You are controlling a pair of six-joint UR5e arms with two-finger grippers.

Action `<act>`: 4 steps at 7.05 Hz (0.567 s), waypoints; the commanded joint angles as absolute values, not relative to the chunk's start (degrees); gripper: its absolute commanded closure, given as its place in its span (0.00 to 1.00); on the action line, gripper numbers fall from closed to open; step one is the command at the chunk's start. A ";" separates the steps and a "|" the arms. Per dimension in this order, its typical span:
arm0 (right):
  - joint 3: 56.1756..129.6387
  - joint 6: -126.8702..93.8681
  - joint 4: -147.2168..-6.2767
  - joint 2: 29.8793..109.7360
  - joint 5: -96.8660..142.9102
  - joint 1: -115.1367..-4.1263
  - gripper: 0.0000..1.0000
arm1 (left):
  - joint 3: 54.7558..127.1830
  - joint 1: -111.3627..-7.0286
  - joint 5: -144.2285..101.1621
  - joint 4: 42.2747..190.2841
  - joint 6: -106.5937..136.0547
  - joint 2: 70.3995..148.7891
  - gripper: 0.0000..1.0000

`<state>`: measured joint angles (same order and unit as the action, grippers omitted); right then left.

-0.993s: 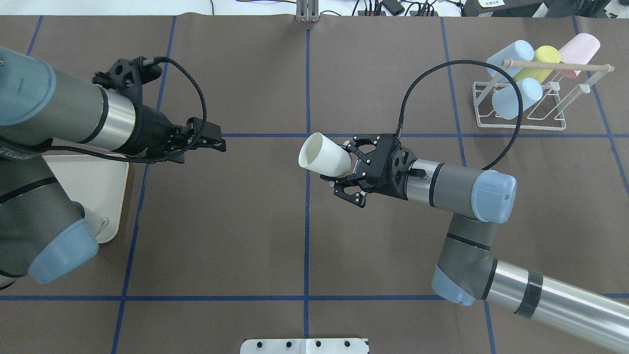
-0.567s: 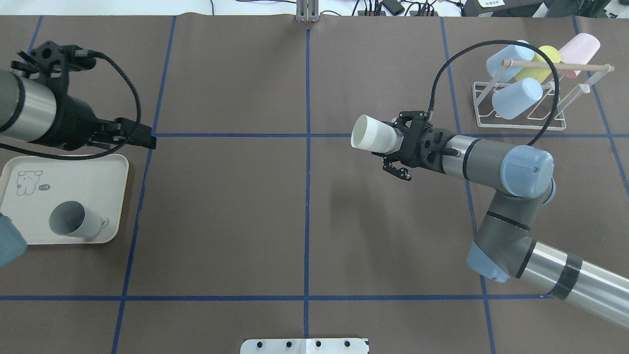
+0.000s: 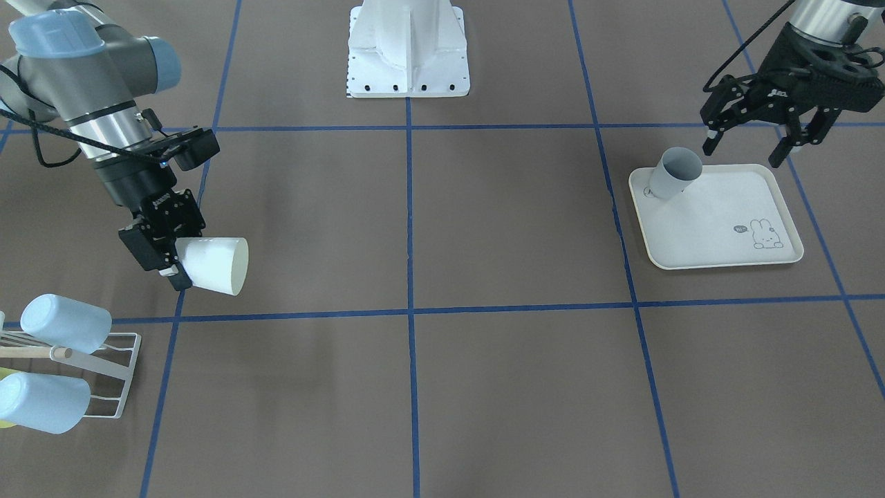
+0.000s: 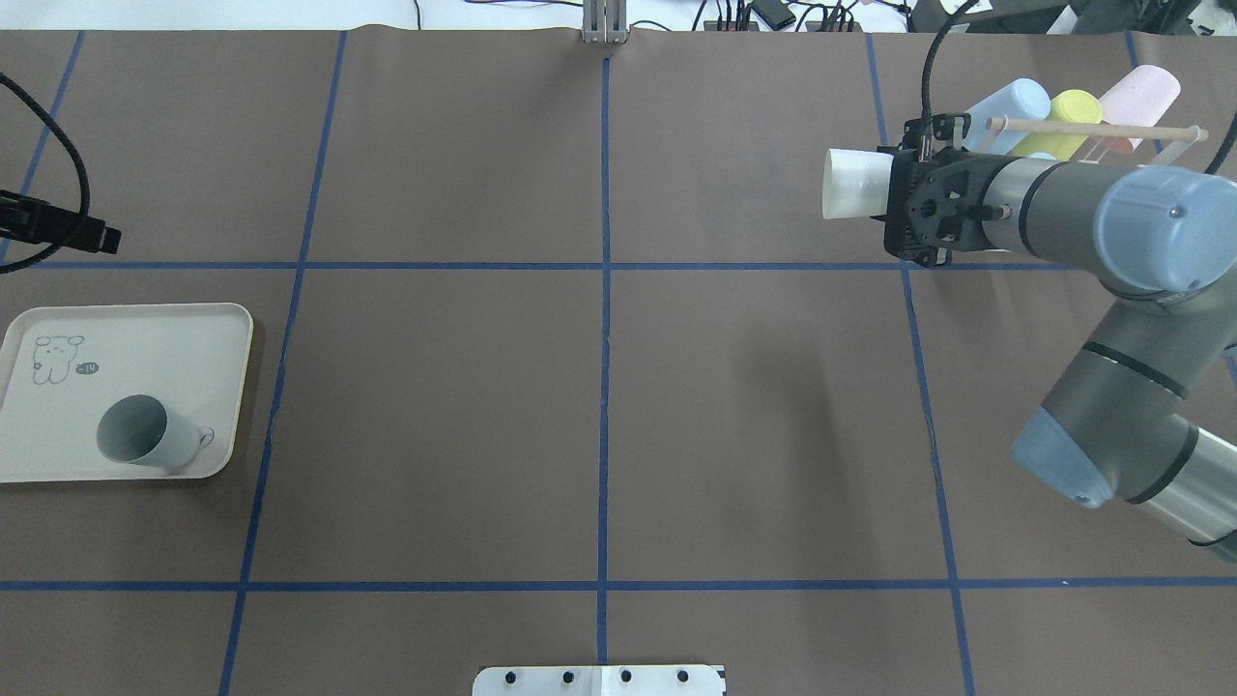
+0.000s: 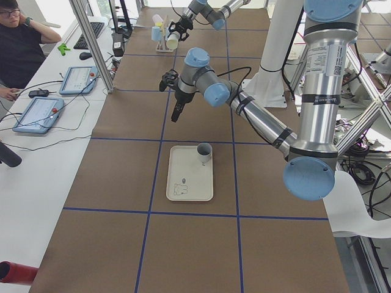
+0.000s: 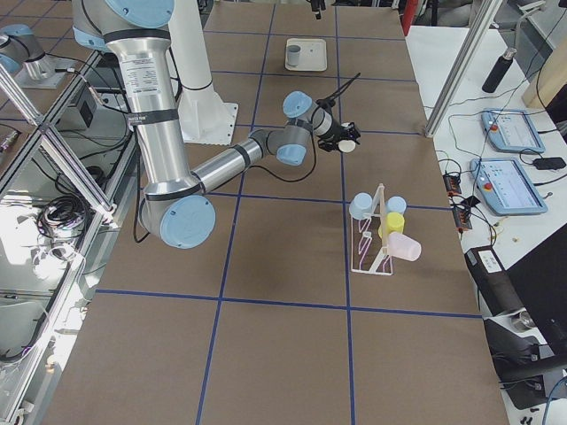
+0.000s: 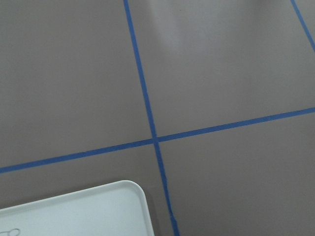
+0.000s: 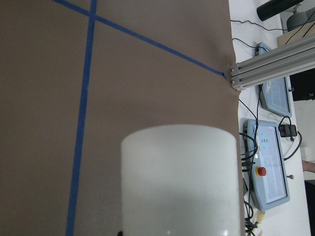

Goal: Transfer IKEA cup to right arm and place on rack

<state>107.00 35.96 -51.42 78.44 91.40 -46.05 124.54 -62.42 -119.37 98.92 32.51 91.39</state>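
Sideways, smooth white tapered cup (image 3: 216, 265) between black right fingers (image 3: 180, 279).

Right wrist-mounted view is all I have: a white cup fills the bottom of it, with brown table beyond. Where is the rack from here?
Observer: In the overhead view the rack lies behind the right claw, on its wrist side. The white cup has its mouth pointing away from it.
Operator: How full is it?
Observer: It carries four cups: two light blue cups, a yellow cup and a pink cup.
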 commanded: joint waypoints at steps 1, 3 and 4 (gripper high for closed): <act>114.23 57.28 -59.24 83.02 80.07 -48.08 0.98 | 121.13 -68.43 -125.21 99.14 21.67 90.26 0.00; 115.84 78.23 -59.41 86.20 73.41 -48.86 0.98 | 120.59 -69.35 -126.03 99.14 20.65 89.47 0.00; 115.84 84.75 -59.41 87.96 70.43 -49.13 0.98 | 120.67 -69.35 -126.04 99.14 20.83 89.47 0.00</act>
<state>115.51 75.78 -59.32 85.92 73.93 -48.69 120.75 -69.13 -125.81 99.14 20.92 89.56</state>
